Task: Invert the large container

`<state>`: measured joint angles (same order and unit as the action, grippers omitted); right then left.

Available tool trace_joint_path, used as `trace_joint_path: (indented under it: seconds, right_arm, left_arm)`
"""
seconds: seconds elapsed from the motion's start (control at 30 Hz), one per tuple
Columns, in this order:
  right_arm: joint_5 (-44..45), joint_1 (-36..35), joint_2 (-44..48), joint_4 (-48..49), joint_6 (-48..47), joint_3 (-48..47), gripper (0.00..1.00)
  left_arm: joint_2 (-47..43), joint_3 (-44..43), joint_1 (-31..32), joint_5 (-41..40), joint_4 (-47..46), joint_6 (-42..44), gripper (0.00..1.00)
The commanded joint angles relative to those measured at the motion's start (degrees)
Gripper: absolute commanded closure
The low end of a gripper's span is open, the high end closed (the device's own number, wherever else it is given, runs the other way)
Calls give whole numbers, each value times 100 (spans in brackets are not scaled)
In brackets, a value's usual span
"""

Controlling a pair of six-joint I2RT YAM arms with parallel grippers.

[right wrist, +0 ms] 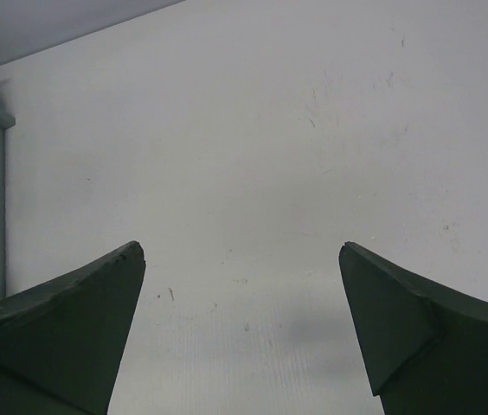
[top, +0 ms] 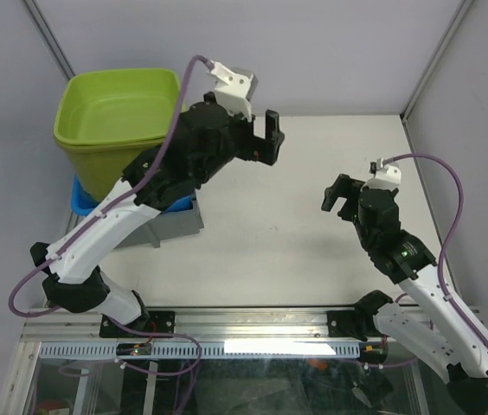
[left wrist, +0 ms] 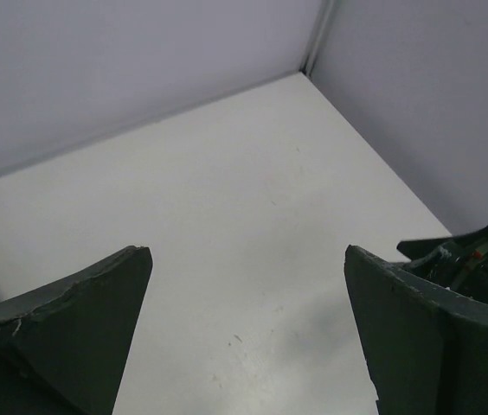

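Left arm [top: 114,225] rises from its base, elbow bent, wrist swung toward centre. Left claw [top: 267,143] raised, jaws wide apart, nothing between them. Right arm [top: 408,259] reaches forward; right claw [top: 337,197] points left, jaws likewise spread, gripping nothing.

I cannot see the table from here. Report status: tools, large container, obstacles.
Left tool open, empty; right tool open, empty. Green container upright, far-left corner, not gripped. Left arm crosses its front; blue bin and gray bin at its base.

Even, soft overhead light, faint shadows, dark blurred tool fingers [right wrist: 54,337] in wrist views.
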<state>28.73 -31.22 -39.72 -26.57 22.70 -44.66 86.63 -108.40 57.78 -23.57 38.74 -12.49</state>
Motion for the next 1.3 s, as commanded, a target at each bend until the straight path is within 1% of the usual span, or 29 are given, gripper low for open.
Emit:
trace_joint_path:
  seconds: [0.0, 0.1, 0.17, 0.23, 0.27, 0.33, 0.57, 0.67, 0.77, 0.9, 1.0, 1.13, 1.23, 1.27]
  right_arm:
    - [151, 14, -160, -73, 388, -313, 1]
    - [113, 17, -246, -70, 423, -300, 1]
    - [62, 19, -278, -39, 441, -284, 0]
    - [9, 13, -297, 3, 446, -275, 1]
    - [-10, 19, -314, 29, 446, -271, 1]
    - [-41, 20, -328, 50, 446, -282, 1]
    - [-122, 10, -330, 34, 478, -321, 1]
    - [-150, 14, -308, 20, 546, -303, 0]
    - [-188, 14, -299, 12, 611, -284, 1]
    - [-218, 19, -308, 18, 648, -301, 0]
    - [-242, 8, -316, 5, 656, -327, 1]
    - [-254, 18, -308, 3, 680, -328, 0]
    - [-262, 14, -299, 3, 700, -319, 0]
    - [-263, 15, -299, 4, 712, -310, 1]
  left_arm:
    - [-156, -962, -250, -234, 456, 617, 1]
    - [-352, -1148, -473, -510, 474, 759, 1]
    - [-435, -1217, -756, -583, 575, 818, 1]
    - [-374, -1395, -1261, -514, 917, 664, 1]
    - [-318, -1502, -1645, -358, 1115, 556, 1]
    - [-205, -1637, -2014, -222, 1446, 416, 1]
    - [143, -1753, -2537, -272, 2224, 199, 1]
    - [261, -1756, -2717, -77, 2449, 143, 1]
    - [362, -1766, -2761, 72, 2603, 127, 3]
    - [406, -1696, -2771, 122, 2611, 129, 12]
    - [395, -1664, -2765, 118, 2596, 143, 25]
    - [381, -1599, -2764, 133, 2594, 158, 39]
    - [336, -1489, -2764, 147, 2557, 152, 44]
    - [315, -1442, -2763, 139, 2533, 153, 47]
